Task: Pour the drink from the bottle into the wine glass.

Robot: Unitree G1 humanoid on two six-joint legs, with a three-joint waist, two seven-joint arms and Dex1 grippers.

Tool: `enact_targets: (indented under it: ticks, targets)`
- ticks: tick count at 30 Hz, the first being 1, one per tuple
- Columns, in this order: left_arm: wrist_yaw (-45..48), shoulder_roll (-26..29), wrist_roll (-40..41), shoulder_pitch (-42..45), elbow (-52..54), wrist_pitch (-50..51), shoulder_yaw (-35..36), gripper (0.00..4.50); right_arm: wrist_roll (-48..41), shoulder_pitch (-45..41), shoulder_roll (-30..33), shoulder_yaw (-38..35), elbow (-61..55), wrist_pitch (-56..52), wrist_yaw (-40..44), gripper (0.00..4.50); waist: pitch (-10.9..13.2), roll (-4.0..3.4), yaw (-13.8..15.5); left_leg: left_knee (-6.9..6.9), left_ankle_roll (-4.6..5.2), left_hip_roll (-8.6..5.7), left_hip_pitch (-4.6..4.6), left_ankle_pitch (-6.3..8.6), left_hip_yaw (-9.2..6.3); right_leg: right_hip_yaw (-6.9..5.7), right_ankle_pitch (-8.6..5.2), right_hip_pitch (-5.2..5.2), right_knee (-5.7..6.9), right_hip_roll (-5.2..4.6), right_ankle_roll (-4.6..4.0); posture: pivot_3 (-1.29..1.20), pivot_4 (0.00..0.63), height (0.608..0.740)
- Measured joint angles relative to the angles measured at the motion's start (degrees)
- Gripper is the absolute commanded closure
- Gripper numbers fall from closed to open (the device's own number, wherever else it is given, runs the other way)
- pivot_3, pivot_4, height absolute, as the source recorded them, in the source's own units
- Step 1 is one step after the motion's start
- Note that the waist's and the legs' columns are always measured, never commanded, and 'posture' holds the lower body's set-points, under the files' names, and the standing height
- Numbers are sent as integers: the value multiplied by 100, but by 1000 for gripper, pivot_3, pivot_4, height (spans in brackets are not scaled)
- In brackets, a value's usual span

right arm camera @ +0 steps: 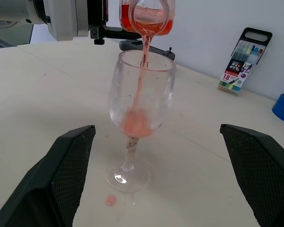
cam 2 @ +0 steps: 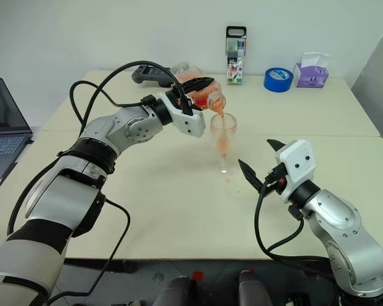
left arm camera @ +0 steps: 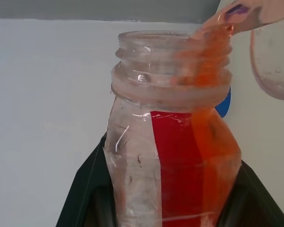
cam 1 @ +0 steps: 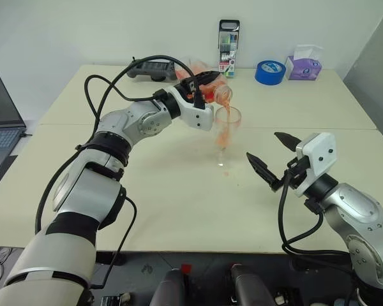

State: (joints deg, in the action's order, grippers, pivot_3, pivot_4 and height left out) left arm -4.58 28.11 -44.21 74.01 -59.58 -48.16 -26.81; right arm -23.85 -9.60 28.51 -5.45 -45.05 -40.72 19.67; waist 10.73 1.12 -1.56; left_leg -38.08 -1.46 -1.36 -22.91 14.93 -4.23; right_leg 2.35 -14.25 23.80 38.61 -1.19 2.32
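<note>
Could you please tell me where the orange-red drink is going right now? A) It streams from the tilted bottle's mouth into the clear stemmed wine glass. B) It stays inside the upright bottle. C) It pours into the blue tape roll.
A: the small clear plastic bottle is tipped above the clear stemmed wine glass, and a thin stream of orange-red drink falls into its bowl.

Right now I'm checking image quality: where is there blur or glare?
Left wrist view: bottle fairly sharp, background soft. Right wrist view: glass sharp, a highlight on its foot. Eye views: even light, soft shadows on the table.
</note>
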Motion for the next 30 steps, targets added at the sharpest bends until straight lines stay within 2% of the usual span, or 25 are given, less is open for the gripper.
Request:
enact_targets:
  ticks: [30]
  targets:
    - [-61,68,-56,53,-7,26,-2,2758,-7,-4,-23,-2,4,0,9,0,0,0,-2,-2,0,0,1,0,2,-1,-1,2,11,0,1,0,150,740]
